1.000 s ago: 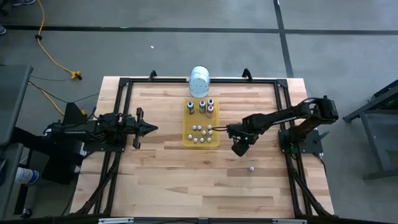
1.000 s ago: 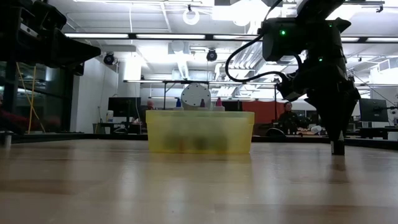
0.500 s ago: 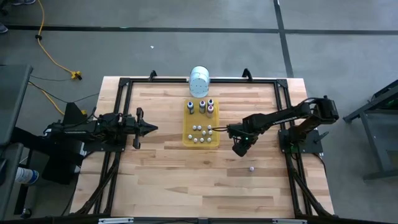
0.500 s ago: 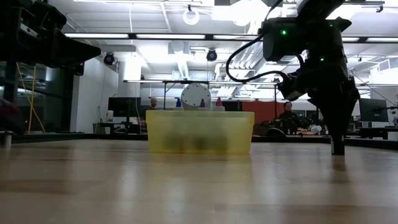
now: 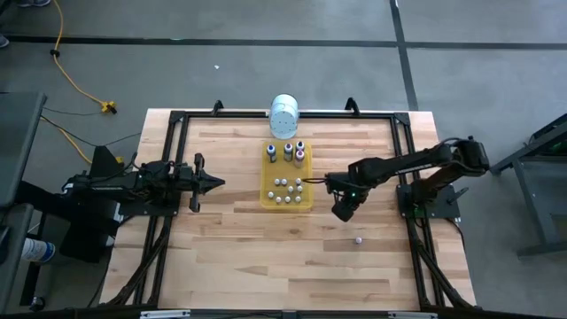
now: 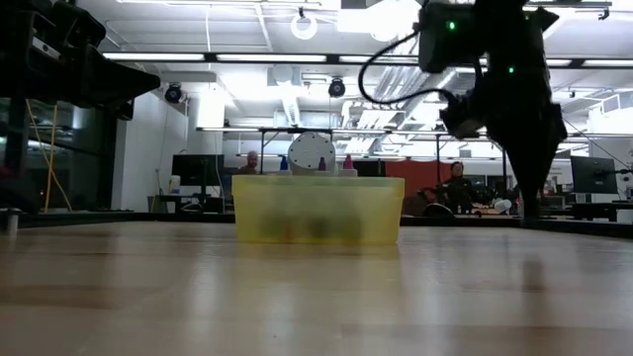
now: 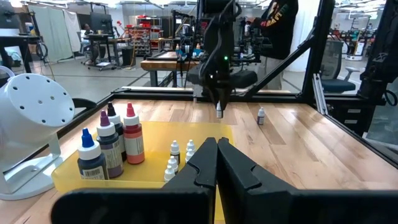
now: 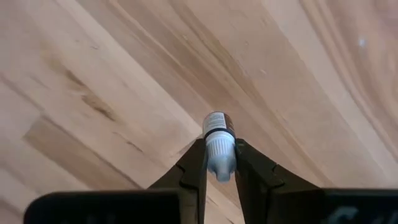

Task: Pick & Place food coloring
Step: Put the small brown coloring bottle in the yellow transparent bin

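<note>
— Between the fingers of the right gripper (image 8: 219,163), what was found?
— One small food coloring bottle (image 8: 217,144), clamped, just beside the yellow tray (image 5: 266,197). Left gripper (image 5: 216,182) sat closed, well apart.

Tiny white-capped bottles (image 5: 289,188) fill the tray; one (image 8: 217,144) hangs pinched, another (image 5: 358,239) stands apart.

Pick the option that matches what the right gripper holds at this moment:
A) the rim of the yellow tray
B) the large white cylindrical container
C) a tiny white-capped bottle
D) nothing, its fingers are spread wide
C: in the right wrist view the right gripper has its fingers clamped on the whitish cap of a tiny bottle above bare wood, beside the yellow tray in the high view.
</note>
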`<state>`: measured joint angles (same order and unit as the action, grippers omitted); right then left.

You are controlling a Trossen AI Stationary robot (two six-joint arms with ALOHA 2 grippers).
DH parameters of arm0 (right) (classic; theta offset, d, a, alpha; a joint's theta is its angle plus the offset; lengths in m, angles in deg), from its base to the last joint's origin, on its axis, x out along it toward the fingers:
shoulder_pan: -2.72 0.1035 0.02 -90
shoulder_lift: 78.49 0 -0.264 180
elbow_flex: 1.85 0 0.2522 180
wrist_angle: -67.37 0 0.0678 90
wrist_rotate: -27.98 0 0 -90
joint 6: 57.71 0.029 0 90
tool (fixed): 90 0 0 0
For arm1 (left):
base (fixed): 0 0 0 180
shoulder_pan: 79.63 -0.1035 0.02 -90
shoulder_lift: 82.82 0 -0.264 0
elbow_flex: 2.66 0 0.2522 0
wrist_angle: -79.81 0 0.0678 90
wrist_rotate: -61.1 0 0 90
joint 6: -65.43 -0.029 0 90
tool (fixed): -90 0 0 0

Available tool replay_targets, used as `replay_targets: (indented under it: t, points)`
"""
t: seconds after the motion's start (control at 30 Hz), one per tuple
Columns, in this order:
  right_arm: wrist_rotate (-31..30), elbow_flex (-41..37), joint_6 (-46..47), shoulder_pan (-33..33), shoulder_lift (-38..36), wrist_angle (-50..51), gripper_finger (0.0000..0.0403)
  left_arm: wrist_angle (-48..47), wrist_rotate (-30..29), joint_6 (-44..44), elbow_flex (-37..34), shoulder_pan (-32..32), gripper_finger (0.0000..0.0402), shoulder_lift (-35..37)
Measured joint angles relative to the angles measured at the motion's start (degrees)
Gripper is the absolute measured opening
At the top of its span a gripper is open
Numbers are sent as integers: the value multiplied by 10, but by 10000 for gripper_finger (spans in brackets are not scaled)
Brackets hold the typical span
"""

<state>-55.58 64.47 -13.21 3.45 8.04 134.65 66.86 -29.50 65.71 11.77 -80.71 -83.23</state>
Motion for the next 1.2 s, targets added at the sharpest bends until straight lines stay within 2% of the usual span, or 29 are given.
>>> replay_targets:
  t: [0.2,0.7,0.97,1.2]
  points:
    - [-3,50,-18,-6,-20,32,54,0,0,0,0,0,0,0]
    - [-33,246,-131,-40,-21,107,54,0,0,0,0,0,0,0]
    - [-29,344,-195,-51,37,125,57,0,0,0,0,0,0,0]
    - [-29,465,-263,-59,135,162,56,0,0,0,0,0,0,0]
